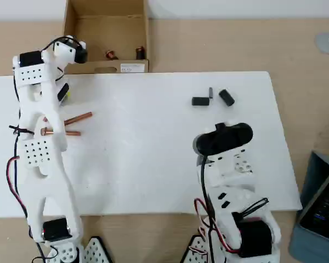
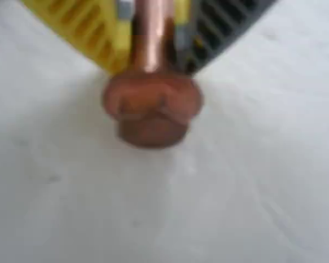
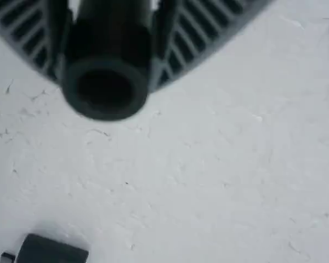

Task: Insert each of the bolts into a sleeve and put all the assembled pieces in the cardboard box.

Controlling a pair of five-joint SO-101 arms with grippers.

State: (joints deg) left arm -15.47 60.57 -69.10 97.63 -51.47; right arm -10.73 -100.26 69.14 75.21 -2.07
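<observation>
My left gripper [image 2: 153, 57] is shut on a copper bolt [image 2: 152, 107], whose hex head points down at the white table [image 2: 252, 181] just below. In the high view that gripper [image 1: 63, 93] sits at the table's left, near the cardboard box [image 1: 71, 33]. Two more copper bolts [image 1: 78, 118] [image 1: 61, 132] lie beside the left arm. My right gripper [image 3: 107, 66] is shut on a black sleeve [image 3: 105, 87], open end toward the camera, above the table. Two loose black sleeves [image 1: 200, 101] [image 1: 226, 97] lie at the back right; one sleeve [image 3: 52, 251] appears in the right wrist view.
Inside the box lie two assembled pieces [image 1: 111, 54] [image 1: 140, 52]. A small dark part [image 1: 210, 92] rests between the loose sleeves. The right arm's black motor [image 1: 223, 138] hangs over the table's right middle. A dark device [image 1: 321, 211] stands off the table's right edge.
</observation>
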